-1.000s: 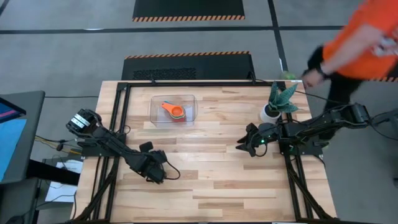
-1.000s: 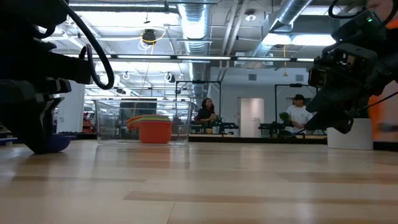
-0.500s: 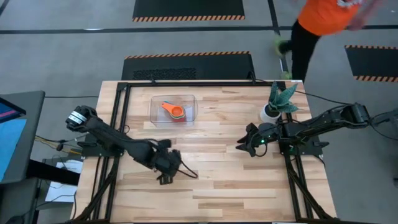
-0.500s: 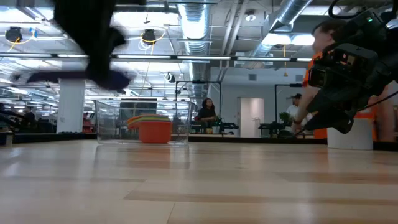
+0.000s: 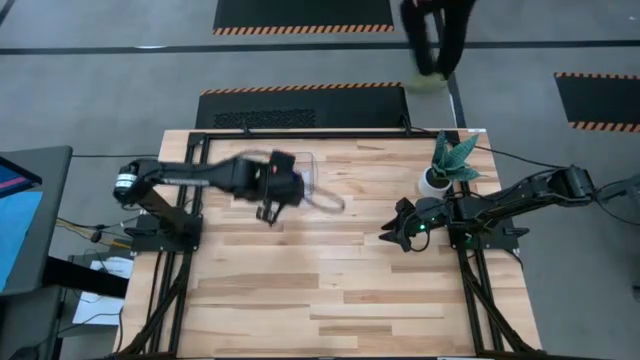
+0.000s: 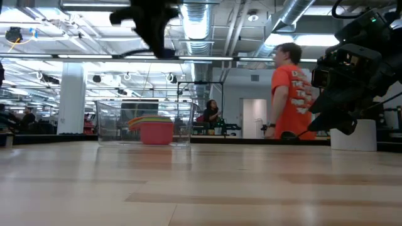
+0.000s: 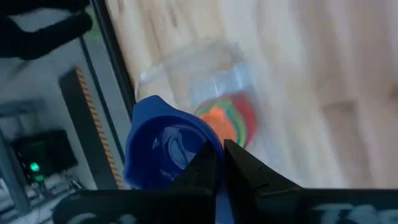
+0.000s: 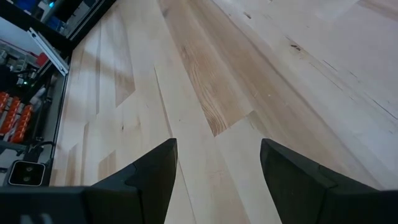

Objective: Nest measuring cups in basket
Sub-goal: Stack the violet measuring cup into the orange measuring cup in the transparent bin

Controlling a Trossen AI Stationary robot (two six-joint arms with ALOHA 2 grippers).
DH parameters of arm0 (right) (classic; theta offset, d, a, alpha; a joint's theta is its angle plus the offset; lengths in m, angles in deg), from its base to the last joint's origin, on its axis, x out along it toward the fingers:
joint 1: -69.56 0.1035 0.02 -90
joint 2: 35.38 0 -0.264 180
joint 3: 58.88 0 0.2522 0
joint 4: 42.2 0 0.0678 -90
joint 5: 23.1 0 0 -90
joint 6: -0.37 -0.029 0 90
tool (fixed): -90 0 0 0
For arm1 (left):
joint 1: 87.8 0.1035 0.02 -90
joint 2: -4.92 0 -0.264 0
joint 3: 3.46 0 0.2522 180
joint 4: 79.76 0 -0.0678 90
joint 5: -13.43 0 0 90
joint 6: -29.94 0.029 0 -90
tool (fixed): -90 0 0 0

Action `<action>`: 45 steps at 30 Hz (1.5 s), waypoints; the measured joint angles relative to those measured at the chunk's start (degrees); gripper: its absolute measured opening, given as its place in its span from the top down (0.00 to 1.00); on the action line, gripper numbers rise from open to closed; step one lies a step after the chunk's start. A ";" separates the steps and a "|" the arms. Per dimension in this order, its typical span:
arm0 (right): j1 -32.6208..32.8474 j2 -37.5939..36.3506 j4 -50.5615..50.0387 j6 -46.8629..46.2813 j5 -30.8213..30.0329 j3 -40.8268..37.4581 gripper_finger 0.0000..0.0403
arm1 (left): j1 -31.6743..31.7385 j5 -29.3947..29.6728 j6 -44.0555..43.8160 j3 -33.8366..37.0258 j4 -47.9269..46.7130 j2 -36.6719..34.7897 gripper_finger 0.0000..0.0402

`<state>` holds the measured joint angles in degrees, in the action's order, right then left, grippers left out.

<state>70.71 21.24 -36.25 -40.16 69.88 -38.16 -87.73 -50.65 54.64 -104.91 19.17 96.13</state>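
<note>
blue measuring cup (image 7: 163, 149): scoop-shaped, held by its handle, above the basket. basket (image 6: 143, 123): clear, low-walled, on the table's far side. inside it: nested cups (image 6: 151, 129), red outermost, orange, green and yellow within.

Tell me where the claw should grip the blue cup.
By its flat handle, from the end opposite the bowl. The left claw already holds the blue cup that way, bowl jutting clear, above the basket and nested cups.

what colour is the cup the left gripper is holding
Blue: the measuring cup in the left gripper, clearest in the left wrist view.
</note>
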 joint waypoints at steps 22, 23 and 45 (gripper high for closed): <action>0.00 0.00 -1.76 0.46 -0.01 -0.04 0.37 | 12.85 -10.60 32.02 13.42 11.05 4.85 1.00; 0.00 0.00 -1.53 0.46 -0.01 -0.03 0.37 | 12.97 -10.64 32.57 13.77 11.37 5.27 1.00; 0.00 0.00 -1.65 0.48 -0.02 0.00 0.37 | 15.10 -8.38 32.37 13.86 14.06 9.25 0.87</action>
<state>70.71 21.24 -37.90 -39.68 69.86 -38.16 -72.64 -59.03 87.01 -91.05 33.23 105.39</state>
